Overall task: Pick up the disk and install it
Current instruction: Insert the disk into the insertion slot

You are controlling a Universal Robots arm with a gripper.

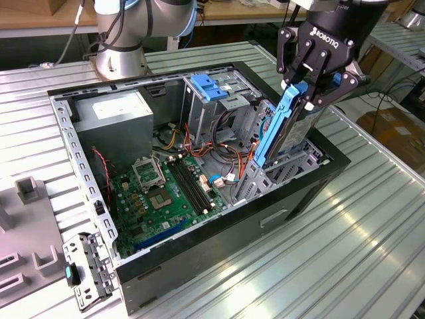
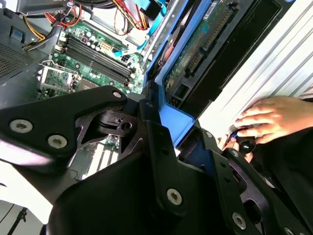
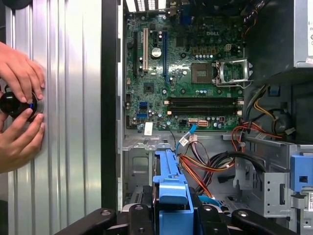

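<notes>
The disk [image 1: 297, 126] is a flat metal drive with blue side rails. It hangs edge-on and tilted, its lower end inside the drive bay [image 1: 292, 166] at the open computer case's corner on the exterior view's right. My black gripper [image 1: 312, 90] is shut on its upper end from above. In the second wrist view the disk's circuit-board side [image 2: 205, 39] faces the camera, and my gripper [image 2: 178, 127] clamps its blue rail. In the first wrist view the blue rail [image 3: 171, 183] runs from my gripper [image 3: 173, 215] down into the case.
The open case [image 1: 232, 239] holds a green motherboard [image 1: 166, 193], a grey power-supply box [image 1: 119, 116], a light-blue bracket [image 1: 209, 86] and loose cables [image 1: 226, 156]. The arm's base [image 1: 119, 53] stands behind it. A person's hands [image 3: 19, 112] hold a black knob on the ribbed table beside the case.
</notes>
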